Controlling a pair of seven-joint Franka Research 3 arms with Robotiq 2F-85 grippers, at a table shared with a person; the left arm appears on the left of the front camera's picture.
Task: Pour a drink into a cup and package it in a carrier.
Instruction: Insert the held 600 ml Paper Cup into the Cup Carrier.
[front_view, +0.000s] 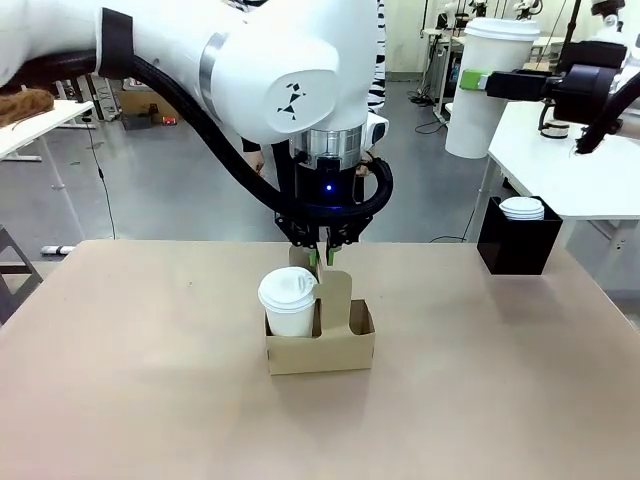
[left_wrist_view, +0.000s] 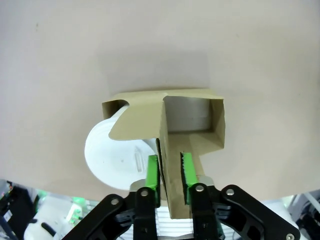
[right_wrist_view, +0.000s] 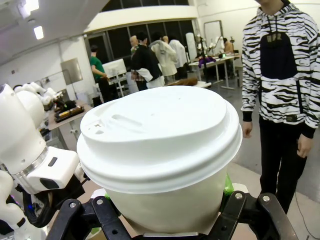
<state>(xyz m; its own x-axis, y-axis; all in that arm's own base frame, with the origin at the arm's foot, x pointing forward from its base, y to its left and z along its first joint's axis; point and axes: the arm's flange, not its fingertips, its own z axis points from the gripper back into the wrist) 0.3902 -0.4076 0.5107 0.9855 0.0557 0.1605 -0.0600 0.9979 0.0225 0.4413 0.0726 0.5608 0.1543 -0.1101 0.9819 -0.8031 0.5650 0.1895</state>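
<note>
Step in hand: likely seating the second cup beside the first, with the left pincer open around the carrier's handle.
Carrier (front_view: 320, 352): middle of the counter (front_view: 150, 390), upright, flat on its base.
Left pincer (front_view: 322, 256): straight above the carrier, green pads either side of the tall handle (front_view: 336, 292); part open, not clamped.
Right pincer (front_view: 488, 82): raised at far right, clenched around the second cup (right_wrist_view: 160, 145), well apart from the carrier.
First cup (front_view: 288, 300): lidded, in the carrier's left pocket.
Doing it well: probably best to hold the handle steady and vertical, bring the second cup upright over the empty right pocket, lower it straight down clear of the handle and the left arm, and release only once seated.
Risk: crowded space above the carrier; a nudge could tip the first cup.
Count: one carrier, two pockets, one filled; two lidded cups for certain; one more white lid (front_view: 521, 208) on a black box (front_view: 518, 248) at right, cup beneath or not, cannot tell.
</note>
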